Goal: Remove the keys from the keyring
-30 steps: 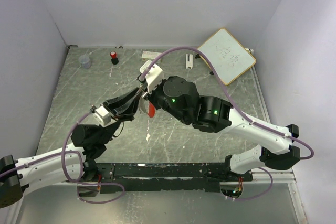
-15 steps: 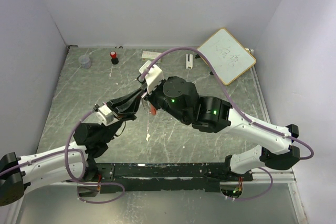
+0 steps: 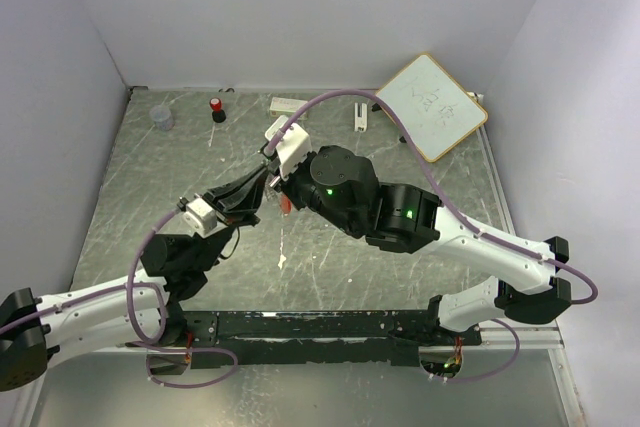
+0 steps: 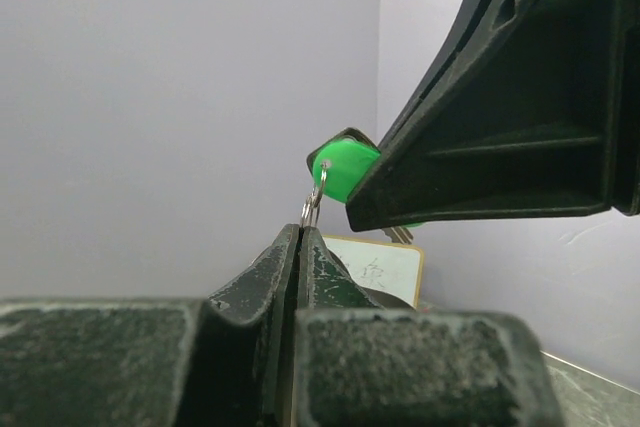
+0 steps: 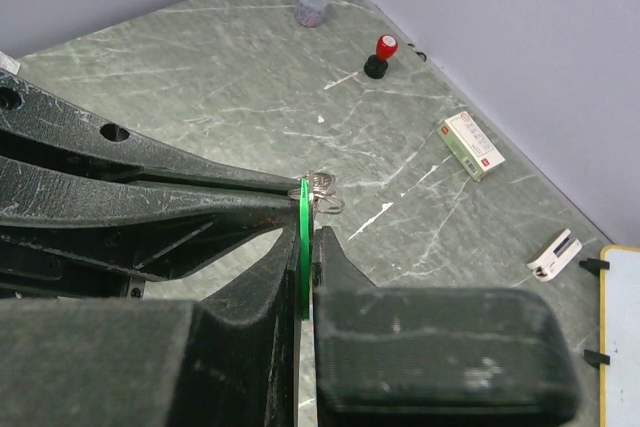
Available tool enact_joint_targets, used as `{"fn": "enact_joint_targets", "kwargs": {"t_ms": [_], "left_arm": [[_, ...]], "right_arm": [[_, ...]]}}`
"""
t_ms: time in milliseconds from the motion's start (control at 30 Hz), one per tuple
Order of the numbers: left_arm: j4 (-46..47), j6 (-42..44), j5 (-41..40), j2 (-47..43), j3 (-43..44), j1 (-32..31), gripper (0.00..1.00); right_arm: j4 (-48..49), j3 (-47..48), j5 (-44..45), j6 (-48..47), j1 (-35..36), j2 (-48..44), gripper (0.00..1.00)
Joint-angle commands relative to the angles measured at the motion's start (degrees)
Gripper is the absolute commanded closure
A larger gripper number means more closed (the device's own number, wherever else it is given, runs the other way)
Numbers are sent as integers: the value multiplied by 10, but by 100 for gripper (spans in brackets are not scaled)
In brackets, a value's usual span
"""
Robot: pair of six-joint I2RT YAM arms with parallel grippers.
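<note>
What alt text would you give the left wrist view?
Close-up: the left gripper, shut, pinches a thin silver keyring, while the right gripper clamps the green key threaded on it. Behind are a lilac wall and a whiteboard corner.

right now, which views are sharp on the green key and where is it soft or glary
Left wrist: green key and keyring crisp, whiteboard behind soft. Right wrist: table sharp, own fingers soft up close. Top external: evenly lit, no glare, arms cover the key.

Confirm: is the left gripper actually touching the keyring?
Touching. Left wrist view: the keyring emerges straight from the seam of the shut left gripper, no gap; the right gripper clamps the green key.
</note>
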Motion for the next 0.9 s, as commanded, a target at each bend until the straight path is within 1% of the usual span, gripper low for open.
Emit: {"fn": "enact_joint_targets", "kwargs": {"t_ms": [0,133,467,667,867], "left_arm": [[-21,19,-17,-16,35,-2,91],[-36,31,-15,-13,48,-2,92],[-107,44,-9,10,88,-2,93],[-102,53,-14,29,94,-2,93],[-43,60,-24,24,74,-2,93]], "right_arm": [[20,2,-7,-3,2,-15,100],[18,7,-14,-4,2,-7,100],[5,28,-30,1,2,-2,100],[-10,44,-82,21,2,9,100],[-15,28,-105,46,2,11,100]]}}
